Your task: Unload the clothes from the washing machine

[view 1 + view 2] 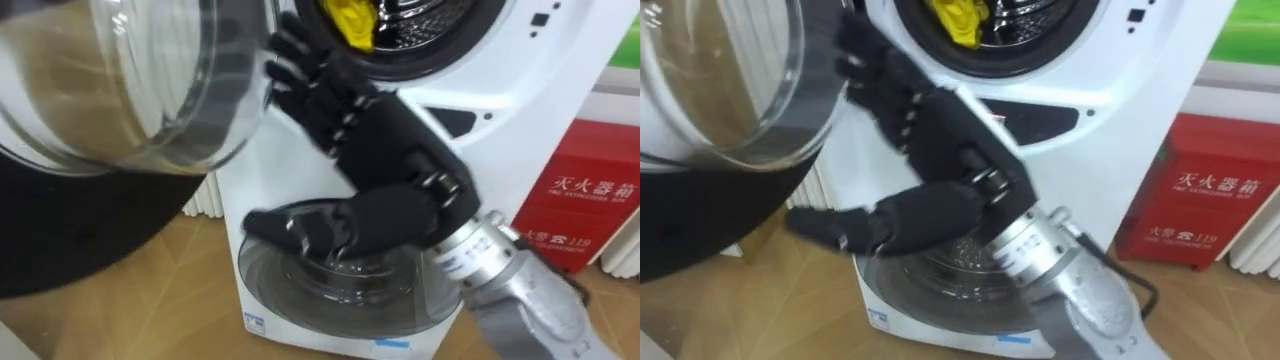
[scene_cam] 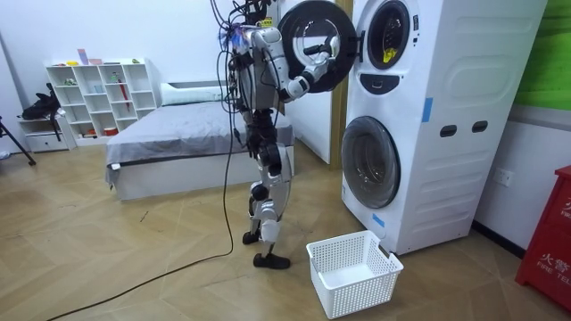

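Standing before stacked washing machine (image 2: 428,107), upper door (image 1: 120,80) swung open at robot's left. Right hand (image 1: 385,150) raised just below drum opening, fingers (image 1: 300,70) straight and spread, thumb splayed low, holding nothing. Yellow garment (image 1: 350,22) lies at drum's front lip, near fingertips but apart from them. Step judged: approach for pick, nothing lifted yet. Next move calls for raising hand over rim into drum, curling fingers round cloth, drawing it out; white basket (image 2: 352,272) on floor looks likely drop spot.
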